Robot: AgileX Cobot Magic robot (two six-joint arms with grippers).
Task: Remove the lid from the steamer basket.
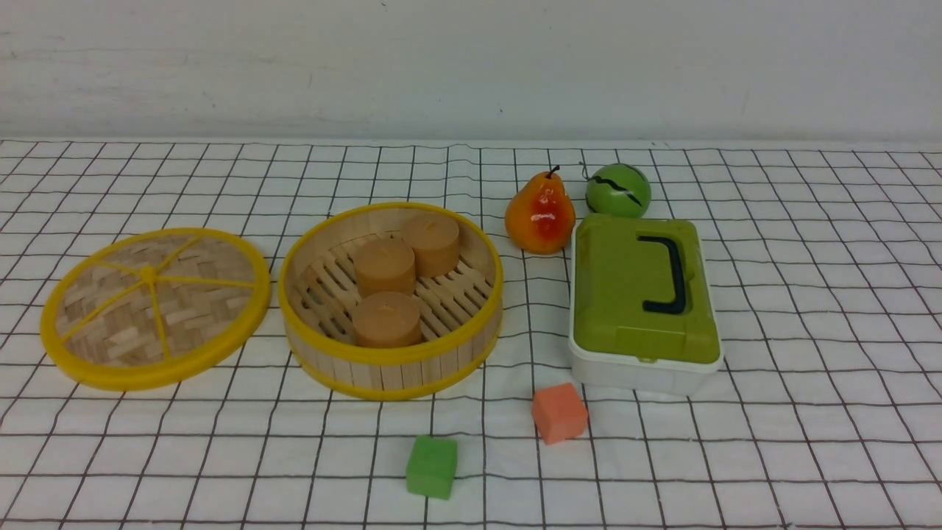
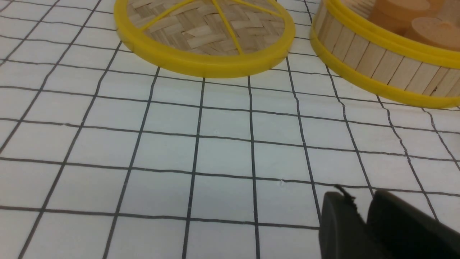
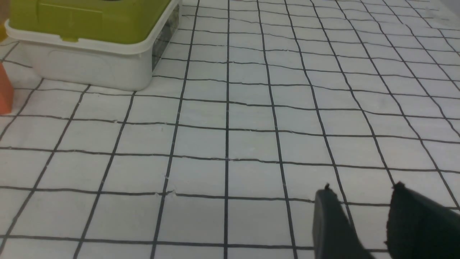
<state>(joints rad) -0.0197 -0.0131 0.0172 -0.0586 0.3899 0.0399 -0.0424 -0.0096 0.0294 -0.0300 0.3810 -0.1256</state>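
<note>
Front view, left to right. Lid (image 1: 154, 308) lies flat on the gridded worktop (image 1: 809, 294) at centre left of the frame, woven face and 5 yellow spokes up, off the basket. Just beside it, rims nearly touching, sits the steamer basket (image 1: 391, 361), uncovered, with 3 tan cylinders (image 1: 385, 318) upright on its slatted floor. Lower centre: green cube (image 1: 431, 466), then orange cube (image 1: 559, 412). Upper centre right: pear (image 1: 539, 213), with a green ball (image 1: 618, 190) beside it. Below those, a white box with green lid and black handle (image 1: 644, 302).

No arm shows in the front view.

Left wrist view: left pincer (image 2: 363, 210) at the frame's lower right, fingers a narrow slit apart, nothing between them, over bare grid short of the lid.

Right wrist view: right pincer (image 3: 363, 205) at lower right, fingers clearly apart, holding nothing; white box at upper left.
</note>
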